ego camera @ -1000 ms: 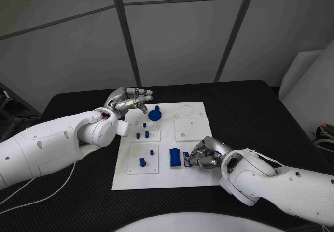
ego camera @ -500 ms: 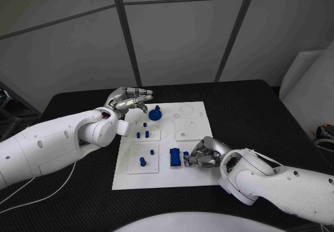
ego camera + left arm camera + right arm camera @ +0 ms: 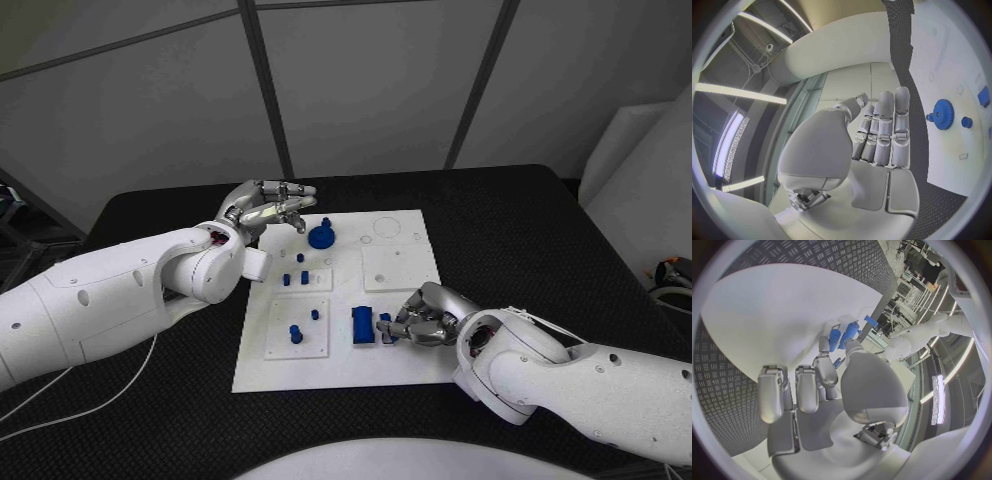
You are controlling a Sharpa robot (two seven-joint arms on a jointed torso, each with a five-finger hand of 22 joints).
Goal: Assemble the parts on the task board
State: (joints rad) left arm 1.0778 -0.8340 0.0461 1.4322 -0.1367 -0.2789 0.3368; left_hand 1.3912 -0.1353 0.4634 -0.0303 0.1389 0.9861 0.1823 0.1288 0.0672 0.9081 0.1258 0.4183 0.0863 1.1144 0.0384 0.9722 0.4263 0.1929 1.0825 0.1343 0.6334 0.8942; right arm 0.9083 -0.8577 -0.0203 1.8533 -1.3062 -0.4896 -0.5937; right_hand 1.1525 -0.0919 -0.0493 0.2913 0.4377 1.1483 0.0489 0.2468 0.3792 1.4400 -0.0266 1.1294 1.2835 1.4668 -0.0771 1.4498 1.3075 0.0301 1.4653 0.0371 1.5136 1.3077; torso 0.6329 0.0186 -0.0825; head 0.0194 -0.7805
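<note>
- The white rectangular task board (image 3: 407, 362) is lying in the middle of the black table (image 3: 548, 230) in the head view, carrying small blue plastic parts; a blue gear-shaped part (image 3: 320, 237) is standing near its far left corner. The silver left hand (image 3: 265, 208) is hovering just left of that gear, fingers apart, holding nothing. The silver right hand (image 3: 421, 318) is curling down at the board's near right, fingertips touching a small blue block (image 3: 387, 328) beside a larger blue rectangular part (image 3: 362, 325).
- In the left wrist view, the left hand (image 3: 879, 140) is showing straight, empty fingers, with the gear (image 3: 943, 114) lying apart from them on the board.
- In the right wrist view, the right hand (image 3: 826, 385) is pressing fingertips against blue pieces (image 3: 844, 336); I cannot tell whether it is gripping them.
</note>
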